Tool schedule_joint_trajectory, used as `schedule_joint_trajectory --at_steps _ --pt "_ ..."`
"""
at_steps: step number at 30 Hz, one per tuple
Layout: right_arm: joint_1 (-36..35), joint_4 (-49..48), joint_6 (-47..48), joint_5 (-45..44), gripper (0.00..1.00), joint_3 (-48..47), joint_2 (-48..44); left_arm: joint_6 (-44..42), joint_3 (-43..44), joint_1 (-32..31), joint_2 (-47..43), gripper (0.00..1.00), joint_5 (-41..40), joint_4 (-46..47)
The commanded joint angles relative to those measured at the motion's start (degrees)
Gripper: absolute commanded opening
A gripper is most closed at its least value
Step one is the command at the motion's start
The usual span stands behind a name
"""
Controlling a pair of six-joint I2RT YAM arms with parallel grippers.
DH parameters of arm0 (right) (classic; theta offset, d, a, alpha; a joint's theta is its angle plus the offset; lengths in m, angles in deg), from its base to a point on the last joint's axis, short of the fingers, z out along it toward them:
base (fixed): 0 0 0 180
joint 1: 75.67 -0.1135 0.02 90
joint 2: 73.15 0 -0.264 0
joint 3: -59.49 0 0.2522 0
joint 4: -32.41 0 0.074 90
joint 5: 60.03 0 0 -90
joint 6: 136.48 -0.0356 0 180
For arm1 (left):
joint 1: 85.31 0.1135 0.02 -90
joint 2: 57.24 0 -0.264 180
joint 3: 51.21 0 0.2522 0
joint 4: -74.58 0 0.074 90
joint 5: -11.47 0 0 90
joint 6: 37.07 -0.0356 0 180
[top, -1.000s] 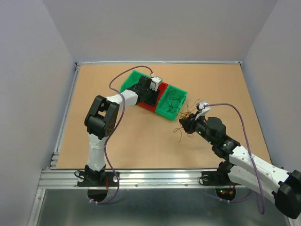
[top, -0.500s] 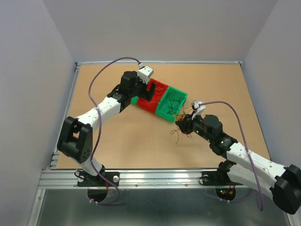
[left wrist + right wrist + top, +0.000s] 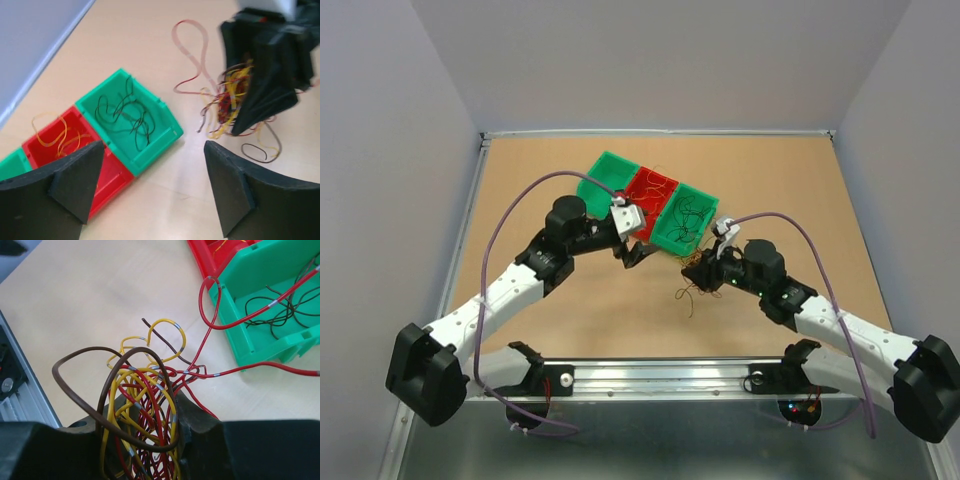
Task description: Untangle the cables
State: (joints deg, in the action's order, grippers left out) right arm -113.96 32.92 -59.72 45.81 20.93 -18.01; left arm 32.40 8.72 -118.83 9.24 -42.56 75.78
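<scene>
Cables (image 3: 145, 400) clamped in right jaws, left jaws apart

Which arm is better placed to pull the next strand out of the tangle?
Left, probably. The left gripper is open, empty and pointed at the tangle of cables, while the right gripper is shut on that tangle, holding it.

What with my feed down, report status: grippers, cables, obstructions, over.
Left gripper open, empty. Right gripper shut on cable tangle beside green bin. Black strands in green bin, orange strands in red bin. No obstruction seen.
</scene>
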Motion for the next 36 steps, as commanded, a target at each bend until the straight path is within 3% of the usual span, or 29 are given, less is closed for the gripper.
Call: schedule_joint_trajectory --at_steps 1,9,18,24,27,30,33,36 --pt "0.1 -2.0 0.7 2.9 0.36 -5.1 0.8 -8.6 -3.3 -3.9 -4.4 0.88 8.3 4.9" --pt "0.0 -3.2 0.0 5.9 0.30 -6.8 4.9 -12.5 -4.4 -11.0 -3.4 0.70 1.5 4.4" --pt "0.0 -5.7 -0.6 8.2 0.28 -8.1 9.1 -11.9 -4.3 -13.3 -1.3 0.66 -5.1 6.0" --pt "-0.5 -7.0 -0.7 8.8 0.27 -8.2 9.6 -11.2 -3.5 -13.7 1.1 0.63 -4.9 6.2" --pt "-0.8 -7.5 -0.7 8.8 0.26 -8.3 10.2 -11.0 -2.8 -14.2 2.8 0.56 -5.2 6.2" --pt "-0.9 -7.9 -0.5 8.9 0.26 -8.3 10.9 -10.5 -2.0 -14.3 3.7 0.40 -5.4 6.0" --pt "-1.1 -7.6 -0.1 8.1 0.26 -8.7 11.7 -9.6 -1.7 -14.5 2.9 0.00 -5.5 5.8" --pt "-1.1 -6.0 0.5 6.2 0.33 -8.9 12.7 -8.2 -1.9 -14.4 1.1 0.00 -7.0 6.1"
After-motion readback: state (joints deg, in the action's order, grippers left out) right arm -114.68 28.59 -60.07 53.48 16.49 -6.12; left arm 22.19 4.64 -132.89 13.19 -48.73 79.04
